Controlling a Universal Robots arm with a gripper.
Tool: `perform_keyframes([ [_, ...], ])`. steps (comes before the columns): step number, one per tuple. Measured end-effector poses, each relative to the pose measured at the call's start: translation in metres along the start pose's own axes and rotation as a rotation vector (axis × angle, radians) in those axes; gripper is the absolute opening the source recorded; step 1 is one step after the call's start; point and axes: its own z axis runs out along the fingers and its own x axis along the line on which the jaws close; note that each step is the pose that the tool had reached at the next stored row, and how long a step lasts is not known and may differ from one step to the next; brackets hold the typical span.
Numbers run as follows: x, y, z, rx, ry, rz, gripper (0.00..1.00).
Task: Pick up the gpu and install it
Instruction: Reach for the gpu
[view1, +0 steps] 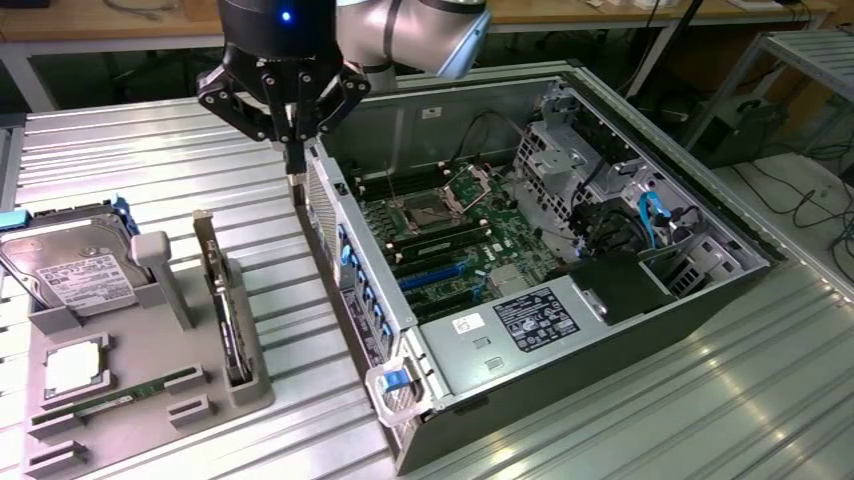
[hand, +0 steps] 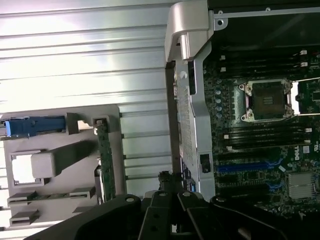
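Over the computer case (view1: 601, 400) wall on the exterior view's left, my fingers (view1: 291, 150) are pinched together, holding nothing.
I see the gpu (view1: 224, 310) standing on edge in the grey holder (view1: 160, 390) on the worktop (view1: 160, 170), left of the case and apart from the fingers, with a hard drive (view1: 74, 265) farther left.
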Motion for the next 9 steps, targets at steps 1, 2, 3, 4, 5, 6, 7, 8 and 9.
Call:
perform_keyframes([
  [1, 0.0073, -0.0013, -0.0002, 0.0000, -0.0001, 0.000, 0.11],
  [2, 0.0093, -0.0017, -0.0003, 0.0000, 0.0000, 0.000, 0.11],
  [3, 0.0101, -0.0018, -0.0003, 0.0000, -0.0001, 0.000, 0.11],
  [4, 0.0110, -0.0020, -0.0003, 0.0000, 0.0000, 0.000, 0.11],
  [5, 0.0119, -0.0022, -0.0003, -0.0001, 0.0000, 0.000, 0.11],
  [6, 0.0125, -0.0023, -0.0004, 0.0000, 0.0000, 0.000, 0.11],
  [7, 0.0140, -0.0026, -0.0004, -0.0001, 0.0000, 0.000, 0.11],
  [8, 0.0152, -0.0029, -0.0004, 0.0000, 0.0000, 0.000, 0.11],
  [9, 0.0161, -0.0030, -0.0005, 0.0000, 0.0000, 0.000, 0.11],
])
